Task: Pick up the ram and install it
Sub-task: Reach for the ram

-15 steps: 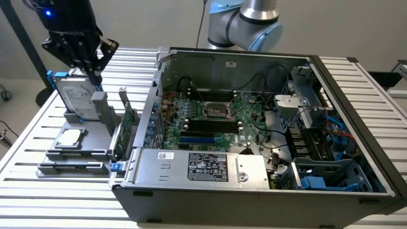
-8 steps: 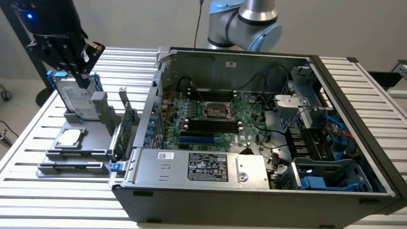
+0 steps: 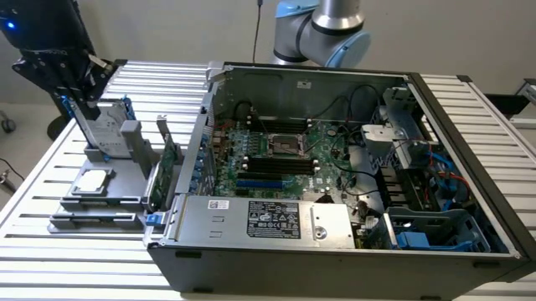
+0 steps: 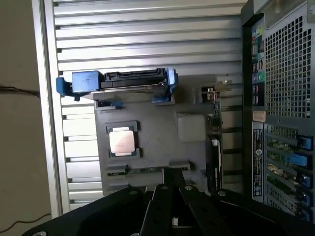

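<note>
A robot arm's gripper (image 4: 172,179) hangs above a grey parts tray (image 4: 162,142) beside an open computer case (image 3: 335,251), its claw pressed together and pinching nothing. The ram (image 4: 147,170), a thin green stick, lies on edge in its holder at the end of the tray nearest the fingertips, apart from the square silver processor chip (image 4: 121,142) and the blue-framed hard drive (image 4: 128,81) further along. The motherboard's long black slots (image 3: 280,164) appear empty. This looks like the approach to the pickup, with 0 parts yet lifted. By the look of it, a grasp calls for the claw to spread first, line up across the stick's narrow edge and come down squarely.
</note>
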`<state>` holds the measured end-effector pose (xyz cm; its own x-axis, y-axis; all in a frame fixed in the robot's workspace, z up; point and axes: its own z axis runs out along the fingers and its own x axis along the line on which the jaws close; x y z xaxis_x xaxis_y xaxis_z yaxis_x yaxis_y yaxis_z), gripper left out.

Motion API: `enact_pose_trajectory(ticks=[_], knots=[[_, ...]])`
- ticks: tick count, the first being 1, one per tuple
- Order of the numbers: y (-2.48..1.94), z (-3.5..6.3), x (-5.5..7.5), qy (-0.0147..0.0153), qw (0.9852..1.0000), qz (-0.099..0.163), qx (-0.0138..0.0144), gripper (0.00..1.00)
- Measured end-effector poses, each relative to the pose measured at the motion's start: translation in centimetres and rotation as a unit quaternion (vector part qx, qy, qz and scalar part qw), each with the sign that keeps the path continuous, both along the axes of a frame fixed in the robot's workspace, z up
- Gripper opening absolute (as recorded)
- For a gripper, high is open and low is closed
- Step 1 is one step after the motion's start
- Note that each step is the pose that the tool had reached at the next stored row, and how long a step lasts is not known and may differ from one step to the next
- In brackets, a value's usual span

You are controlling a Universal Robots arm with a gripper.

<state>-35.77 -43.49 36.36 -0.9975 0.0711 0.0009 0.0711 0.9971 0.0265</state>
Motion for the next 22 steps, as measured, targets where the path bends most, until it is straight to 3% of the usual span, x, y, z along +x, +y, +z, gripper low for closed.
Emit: enact_pose_trajectory(ticks=[5, 9, 12, 18, 22], knots=[[-0.37, -0.14, -0.9, 0.003, 1.0, 0.0, -0.004, 0.11], [-0.57, -0.17, -1.1, 0.0085, 0.9999, 0.0, -0.0117, 0.11], [-0.59, -0.16, -1.2, 0.0094, 0.9998, 0.006, -0.0169, 0.11], [-0.6, -0.17, -1.4, 0.0087, 0.999, 0.04, -0.0174, 0.11], [-0.83, -0.17, -1.6, 0.0085, 0.9983, 0.055, -0.0175, 0.11]])
